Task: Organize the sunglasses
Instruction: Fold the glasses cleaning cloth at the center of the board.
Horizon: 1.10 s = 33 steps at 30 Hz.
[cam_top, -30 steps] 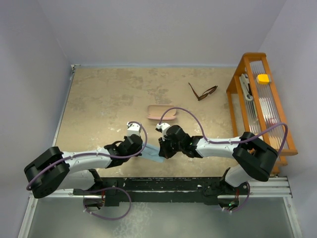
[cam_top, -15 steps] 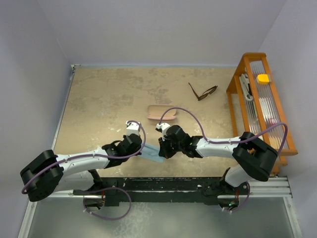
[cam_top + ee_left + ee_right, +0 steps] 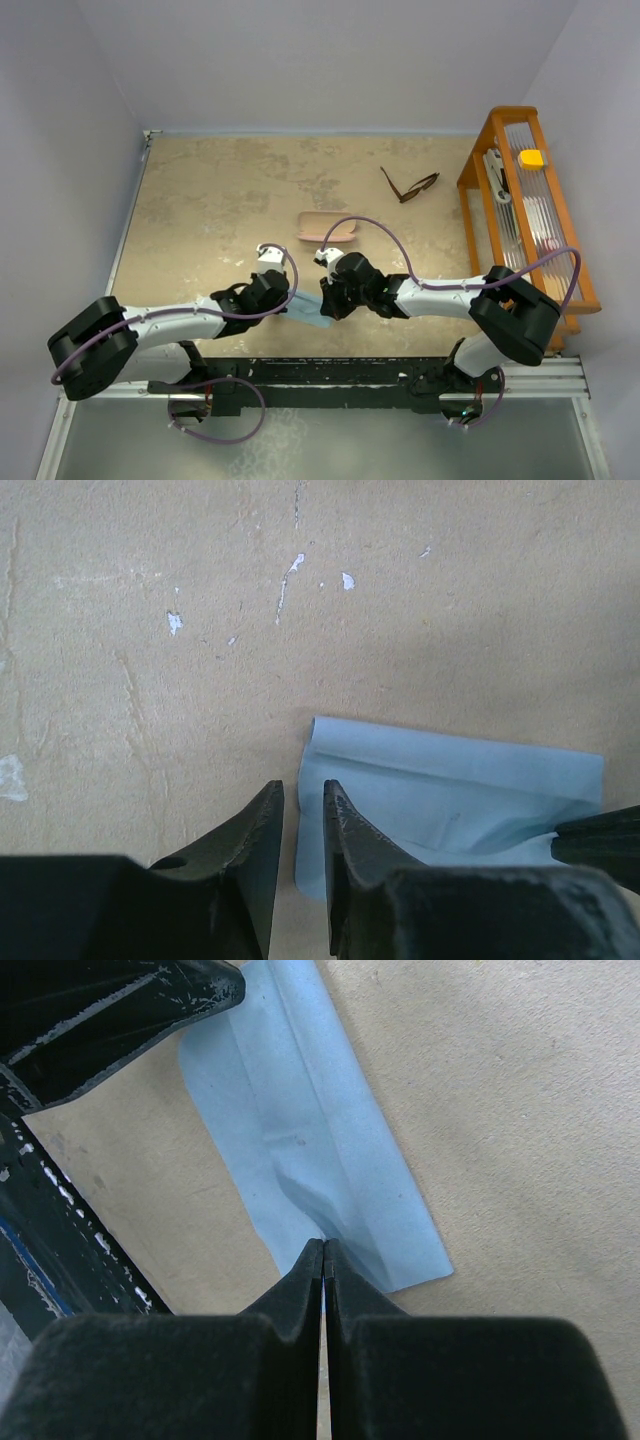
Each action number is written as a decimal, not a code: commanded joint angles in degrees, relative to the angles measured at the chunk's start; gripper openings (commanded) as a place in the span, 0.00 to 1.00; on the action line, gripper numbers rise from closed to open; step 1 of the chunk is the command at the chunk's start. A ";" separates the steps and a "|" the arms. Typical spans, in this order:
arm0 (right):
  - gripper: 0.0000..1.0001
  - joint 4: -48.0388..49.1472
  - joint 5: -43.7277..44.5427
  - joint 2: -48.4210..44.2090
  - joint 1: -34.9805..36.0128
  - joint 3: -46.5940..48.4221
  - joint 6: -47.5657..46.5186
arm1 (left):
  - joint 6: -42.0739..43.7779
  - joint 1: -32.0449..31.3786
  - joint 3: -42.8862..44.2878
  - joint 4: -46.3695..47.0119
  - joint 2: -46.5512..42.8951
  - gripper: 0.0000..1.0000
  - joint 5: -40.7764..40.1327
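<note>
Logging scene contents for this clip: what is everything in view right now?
sunglasses: one, dark brown, far right of the table, near the rack
glasses case: one, pink, mid-table
cloth: one, light blue, folded, near edge, between the grippers
rack: one, orange wood, right edge
small object: one, yellow, on the rack
table: one, tan
left gripper: black, jaws slightly parted at the cloth's edge
right gripper: black, shut on the cloth
</note>
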 commanded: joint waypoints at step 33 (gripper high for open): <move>0.00 2.21 0.58 0.60 0.32 -0.29 0.63 | -0.28 -0.93 2.28 1.56 2.78 0.00 -0.54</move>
